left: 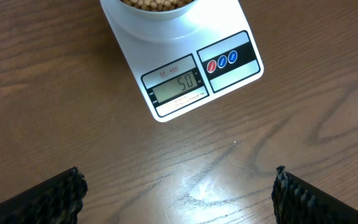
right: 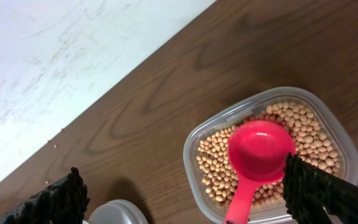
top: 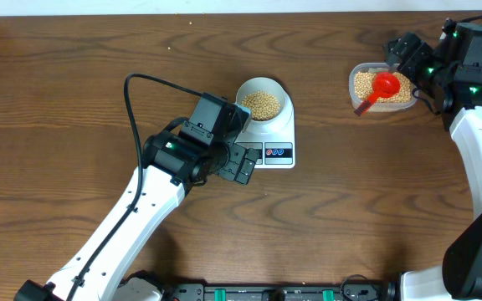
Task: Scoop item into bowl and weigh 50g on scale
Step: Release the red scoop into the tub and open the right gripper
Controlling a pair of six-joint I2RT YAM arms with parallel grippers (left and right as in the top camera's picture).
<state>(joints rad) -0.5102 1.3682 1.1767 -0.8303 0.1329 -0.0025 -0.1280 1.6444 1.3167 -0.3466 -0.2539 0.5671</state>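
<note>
The left gripper [left: 178, 196] is spread wide and holds nothing. Just ahead of it sits the scale [left: 185, 51], carrying the bowl [left: 160, 23] of beans [left: 157, 5]. The right gripper [right: 185, 199] is also spread and empty. A red scoop [right: 260, 150] lies in the tub [right: 194, 143] ahead of its fingers.

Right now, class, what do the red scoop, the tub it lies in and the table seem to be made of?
Scoop: probably plastic, glossy, one even pink-red colour. Tub: clear plastic, since the beans show through its wall. Table: wood or wood-look laminate, brown grain with a soft sheen.
</note>
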